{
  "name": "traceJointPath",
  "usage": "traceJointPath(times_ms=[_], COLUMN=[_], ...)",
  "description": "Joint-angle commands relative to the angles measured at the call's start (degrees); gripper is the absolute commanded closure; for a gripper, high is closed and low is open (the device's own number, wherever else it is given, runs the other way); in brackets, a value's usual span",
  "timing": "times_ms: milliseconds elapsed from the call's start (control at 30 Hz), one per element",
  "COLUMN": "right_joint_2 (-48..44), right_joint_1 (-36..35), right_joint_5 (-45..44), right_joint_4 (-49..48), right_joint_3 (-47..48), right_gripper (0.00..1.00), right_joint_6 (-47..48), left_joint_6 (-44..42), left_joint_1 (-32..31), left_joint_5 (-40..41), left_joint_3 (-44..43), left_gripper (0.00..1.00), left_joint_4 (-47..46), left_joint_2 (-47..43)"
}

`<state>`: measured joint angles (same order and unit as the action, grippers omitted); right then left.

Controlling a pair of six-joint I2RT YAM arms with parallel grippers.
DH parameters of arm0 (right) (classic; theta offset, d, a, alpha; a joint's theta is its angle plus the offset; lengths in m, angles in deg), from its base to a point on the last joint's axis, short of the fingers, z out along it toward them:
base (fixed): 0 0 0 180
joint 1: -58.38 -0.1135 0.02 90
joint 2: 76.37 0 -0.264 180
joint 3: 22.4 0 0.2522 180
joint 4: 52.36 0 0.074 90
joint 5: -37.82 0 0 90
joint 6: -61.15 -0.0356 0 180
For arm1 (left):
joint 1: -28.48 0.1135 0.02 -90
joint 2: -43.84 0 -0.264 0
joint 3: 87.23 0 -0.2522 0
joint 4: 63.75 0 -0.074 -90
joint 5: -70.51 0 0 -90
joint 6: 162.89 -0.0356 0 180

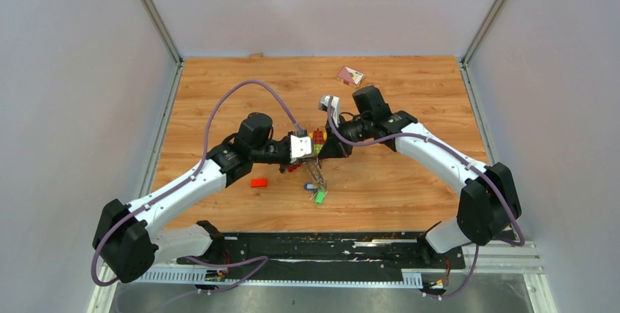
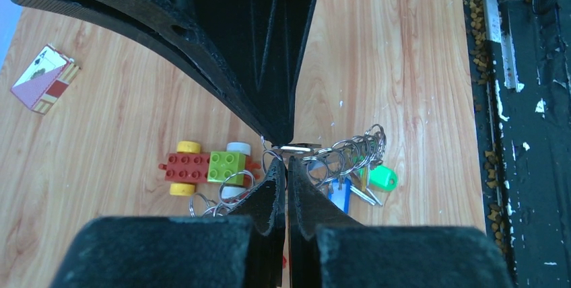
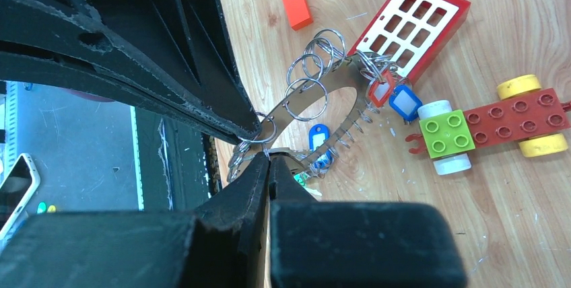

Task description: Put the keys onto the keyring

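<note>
Now | left claw (image 2: pixel 288 167): clenched on keyring (image 3: pixel 291 114) | right claw (image 3: pixel 269 160): clenched on keyring | keys (image 2: pixel 382 178) strung on it

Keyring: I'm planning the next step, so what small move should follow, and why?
Probably ease the left gripper slightly away from the right gripper, both shut: they pinch the keyring tip to tip, so a small pull may open a gap.

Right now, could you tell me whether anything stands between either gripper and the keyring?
Nothing visible does. The left gripper and the right gripper both appear shut on the rim of the keyring, tips nearly meeting. The toy car lies beside it, not between.
</note>
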<state>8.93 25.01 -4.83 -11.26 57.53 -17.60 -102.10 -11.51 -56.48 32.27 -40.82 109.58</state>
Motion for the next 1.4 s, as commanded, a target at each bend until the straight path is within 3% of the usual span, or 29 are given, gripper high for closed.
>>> traceJointPath(times_ms=[0,800,1367], right_joint_2=[1.27,3.27,-0.38], right_joint_1=[0.71,0.80,2.68], right_joint_5=[-4.72,-3.74,-4.82], right_joint_4=[-3.88,-3.34,-1.18], right_joint_3=[3.24,4.65,1.17], right_gripper=[1.00,1.00,1.00], right_joint_6=[1.94,-0.52,4.57], left_joint_6=[-1.30,-2.58,-0.69], left_joint_1=[-1.32,-1.67,-0.92], left_joint_5=[-11.54,-12.82,-9.58], left_joint_3=[-0.37,0.39,1.58], left_gripper=[1.00,1.00,1.00], left_joint_4=[-1.10,-1.17,-4.97], left_joint_2=[-1.96,-2.49,-4.56])
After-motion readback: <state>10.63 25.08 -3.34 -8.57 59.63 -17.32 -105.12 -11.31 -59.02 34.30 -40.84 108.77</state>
